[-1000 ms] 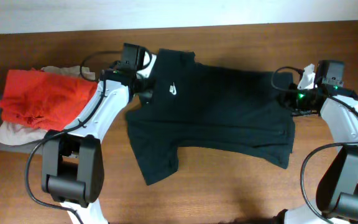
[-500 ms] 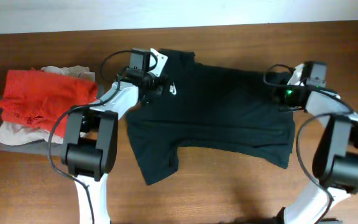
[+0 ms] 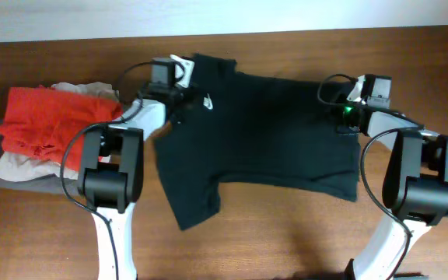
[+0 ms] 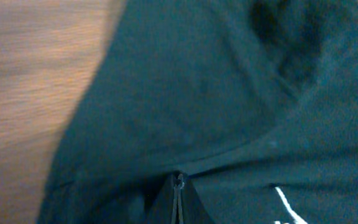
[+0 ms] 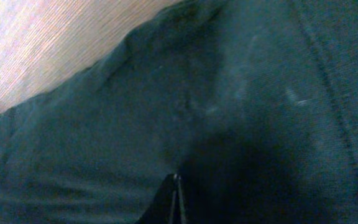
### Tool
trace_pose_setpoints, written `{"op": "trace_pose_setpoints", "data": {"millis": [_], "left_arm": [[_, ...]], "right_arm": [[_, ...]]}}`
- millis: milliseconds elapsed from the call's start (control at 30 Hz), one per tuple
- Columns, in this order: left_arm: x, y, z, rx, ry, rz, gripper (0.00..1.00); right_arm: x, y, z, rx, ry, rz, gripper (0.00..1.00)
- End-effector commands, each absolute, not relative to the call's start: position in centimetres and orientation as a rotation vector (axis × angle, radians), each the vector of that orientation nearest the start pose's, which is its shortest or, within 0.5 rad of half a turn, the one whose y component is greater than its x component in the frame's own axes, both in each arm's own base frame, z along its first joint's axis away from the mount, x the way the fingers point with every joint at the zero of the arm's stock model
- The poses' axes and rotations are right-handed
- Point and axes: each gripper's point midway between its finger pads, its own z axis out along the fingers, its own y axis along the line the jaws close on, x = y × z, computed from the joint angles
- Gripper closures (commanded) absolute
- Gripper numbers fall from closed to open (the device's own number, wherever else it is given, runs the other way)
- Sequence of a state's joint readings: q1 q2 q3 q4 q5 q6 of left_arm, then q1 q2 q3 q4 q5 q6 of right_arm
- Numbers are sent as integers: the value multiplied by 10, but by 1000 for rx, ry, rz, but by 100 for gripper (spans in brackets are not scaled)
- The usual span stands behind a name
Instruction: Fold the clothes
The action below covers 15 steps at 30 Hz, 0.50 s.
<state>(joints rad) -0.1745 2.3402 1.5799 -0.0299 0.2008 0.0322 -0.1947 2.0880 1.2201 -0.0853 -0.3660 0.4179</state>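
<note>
clothes [image 3: 263,148], one black t-shirt, lies spread across the middle of the table [image 3: 286,249], with one part reaching toward the near edge. a pile with a red garment [image 3: 53,120] sits apart at the left edge. toward the far edge, beside the white logo [image 3: 208,99], the left gripper [image 4: 179,182] has just closed, and so has the right gripper [image 5: 176,180] on the other side. both jaws are now together and seem to pinch the black cloth. the grasp looks made, and opening both grippers to let go of the still flat shirt probably comes next.
</note>
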Motion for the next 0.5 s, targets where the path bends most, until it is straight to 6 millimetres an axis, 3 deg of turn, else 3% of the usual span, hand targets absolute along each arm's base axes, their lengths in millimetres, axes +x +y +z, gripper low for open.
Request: {"op": "trace_pose_setpoints", "data": {"millis": [0, 33, 167, 367, 433, 467], "left_arm": [[580, -80, -32, 170, 2445, -211, 100], [587, -73, -22, 155, 2448, -204, 100], [600, -71, 6, 235, 2444, -180, 99], [600, -87, 46, 303, 2500, -184, 92], [591, -96, 48, 324, 2540, -194, 92], [584, -102, 47, 341, 2567, -210, 92]], "right_arm": [[498, -28, -2, 552, 2462, 583, 91], [501, -28, 9, 503, 2453, 626, 80], [496, -40, 39, 470, 2452, 691, 60], [482, -67, 91, 488, 2400, 706, 47], [482, -70, 100, 483, 2381, 697, 47], [483, -69, 100, 480, 2379, 697, 52]]}}
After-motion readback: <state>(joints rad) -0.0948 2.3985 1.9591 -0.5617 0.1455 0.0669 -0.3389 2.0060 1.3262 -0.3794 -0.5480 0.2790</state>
